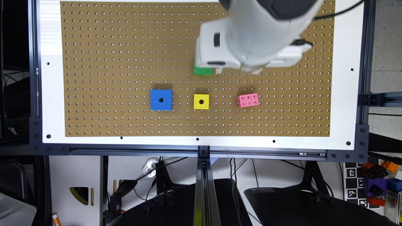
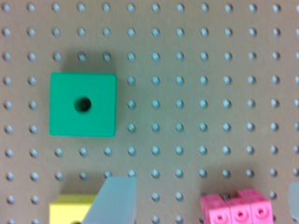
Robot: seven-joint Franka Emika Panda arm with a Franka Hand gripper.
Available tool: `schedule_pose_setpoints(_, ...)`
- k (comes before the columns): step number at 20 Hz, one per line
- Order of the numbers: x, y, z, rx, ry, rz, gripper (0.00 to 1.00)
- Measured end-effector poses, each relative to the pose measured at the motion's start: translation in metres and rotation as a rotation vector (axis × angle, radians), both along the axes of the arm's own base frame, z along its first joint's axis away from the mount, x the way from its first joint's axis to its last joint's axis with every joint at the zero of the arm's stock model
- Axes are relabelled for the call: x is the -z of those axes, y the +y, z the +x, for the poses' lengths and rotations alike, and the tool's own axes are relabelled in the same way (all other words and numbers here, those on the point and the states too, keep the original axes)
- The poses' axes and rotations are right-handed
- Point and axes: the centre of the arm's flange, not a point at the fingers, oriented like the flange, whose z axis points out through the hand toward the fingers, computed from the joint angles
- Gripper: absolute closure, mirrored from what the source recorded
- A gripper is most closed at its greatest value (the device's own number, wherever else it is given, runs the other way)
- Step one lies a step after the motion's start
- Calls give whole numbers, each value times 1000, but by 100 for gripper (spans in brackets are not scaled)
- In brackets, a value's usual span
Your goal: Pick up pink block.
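The table [image 1: 342, 94], a white top carrying a brown pegboard, bears all four blocks, and none has left it. The arm reaches in over the board with the tool [image 2: 201, 200] hanging above the surface, touching nothing. In the wrist view one pale fingertip [image 2: 114, 200] and the edge of another stand wide apart, so the tool is spread and carries nothing. The blue cube [image 1: 161, 99] lies well away from the tool. The green cube [image 2: 83, 104] sits close under it, partly hidden by it in the exterior view. The yellow cube [image 2: 72, 208] lies on the board, below the fingers. The pink block [image 2: 236, 207] lies flat on the board below the two fingers. By my reading nothing is grasped yet: centring over the block, descent, closing and lifting all remain.
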Motion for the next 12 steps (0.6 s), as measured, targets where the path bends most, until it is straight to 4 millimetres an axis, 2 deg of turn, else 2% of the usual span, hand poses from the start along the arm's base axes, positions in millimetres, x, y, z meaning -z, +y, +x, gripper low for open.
schedule_pose_setpoints(5,5,12,22,-1,-4,14,0)
schedule_pose_setpoints(12,3,15,24,-4,-9,18,0)
